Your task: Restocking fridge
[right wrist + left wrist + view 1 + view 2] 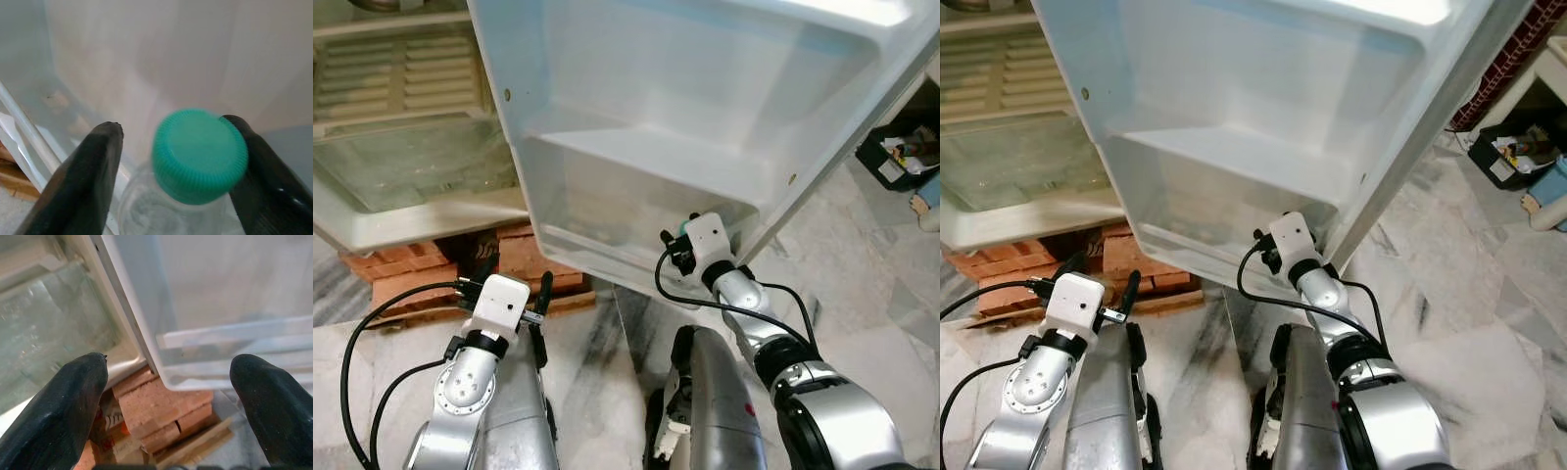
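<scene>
**Bottle going into the door shelf**

The right gripper (171, 171) reaches into the lowest clear plastic shelf (607, 220) of the open white fridge door (705, 88), its fingers set around a clear plastic bottle with a green screw cap (199, 155); one finger touches the cap, the other stands slightly off, so the grip looks loose. The step appears to be setting the bottle down. Next it likely calls for spreading the fingers and drawing back clear of the cap. The left gripper (168, 396) hangs wide open, holding nothing, near the red bricks (161, 413) under the fridge
</scene>
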Controlling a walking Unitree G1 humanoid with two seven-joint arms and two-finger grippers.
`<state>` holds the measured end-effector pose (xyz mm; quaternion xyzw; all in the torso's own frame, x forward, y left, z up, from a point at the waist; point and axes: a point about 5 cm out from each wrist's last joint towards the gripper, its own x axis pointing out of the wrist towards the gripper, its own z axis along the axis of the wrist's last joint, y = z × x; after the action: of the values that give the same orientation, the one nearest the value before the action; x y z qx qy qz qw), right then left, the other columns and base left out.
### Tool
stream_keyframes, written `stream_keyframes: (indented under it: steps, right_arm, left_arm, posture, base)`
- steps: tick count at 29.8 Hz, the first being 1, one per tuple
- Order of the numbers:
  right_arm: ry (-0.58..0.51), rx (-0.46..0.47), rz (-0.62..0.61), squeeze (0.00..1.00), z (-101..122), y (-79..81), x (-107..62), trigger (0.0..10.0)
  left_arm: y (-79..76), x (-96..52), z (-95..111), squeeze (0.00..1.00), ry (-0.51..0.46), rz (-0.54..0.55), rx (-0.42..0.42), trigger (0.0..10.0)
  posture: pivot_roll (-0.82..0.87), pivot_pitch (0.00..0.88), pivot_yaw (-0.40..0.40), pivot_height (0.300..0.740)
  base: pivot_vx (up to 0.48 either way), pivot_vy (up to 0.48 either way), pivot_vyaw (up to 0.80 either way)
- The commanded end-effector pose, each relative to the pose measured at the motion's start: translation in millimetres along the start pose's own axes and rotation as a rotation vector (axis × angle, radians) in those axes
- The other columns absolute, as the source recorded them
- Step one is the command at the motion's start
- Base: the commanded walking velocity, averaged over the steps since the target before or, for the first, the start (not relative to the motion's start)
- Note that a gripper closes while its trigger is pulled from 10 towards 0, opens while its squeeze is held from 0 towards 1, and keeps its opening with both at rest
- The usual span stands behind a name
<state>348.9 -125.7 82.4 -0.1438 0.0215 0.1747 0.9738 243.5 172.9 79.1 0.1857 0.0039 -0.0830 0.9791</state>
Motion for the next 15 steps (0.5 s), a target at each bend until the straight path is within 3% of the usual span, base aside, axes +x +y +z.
stream_keyframes:
  steps: [1,8,15]
  right_arm:
    - [-0.004,0.011,-0.047,1.0,-4,-15.8,-6.7,10.0]
    - [-0.091,-0.035,-0.024,1.0,12,-20.6,-4.5,10.0]
    - [-0.171,-0.021,-0.025,1.0,17,-20.6,-15.6,10.0]
  left_arm:
    - [-1.1,0.1,-4,0.0,0.012,-0.022,-0.007,10.0]
    - [3.7,5.0,-10,0.0,0.043,0.013,-0.073,10.0]
    - [5.4,-0.5,-18,0.0,0.07,0.046,-0.111,10.0]
  posture:
    - [0.11,0.134,-0.072,0.525]
    - [0.09,0.094,-0.064,0.525]
    - [0.08,0.027,-0.046,0.525]
  base:
    - [0.0,0.0,0.0]
    - [0.0,0.0,0.0]
    - [0.0,0.0,0.0]
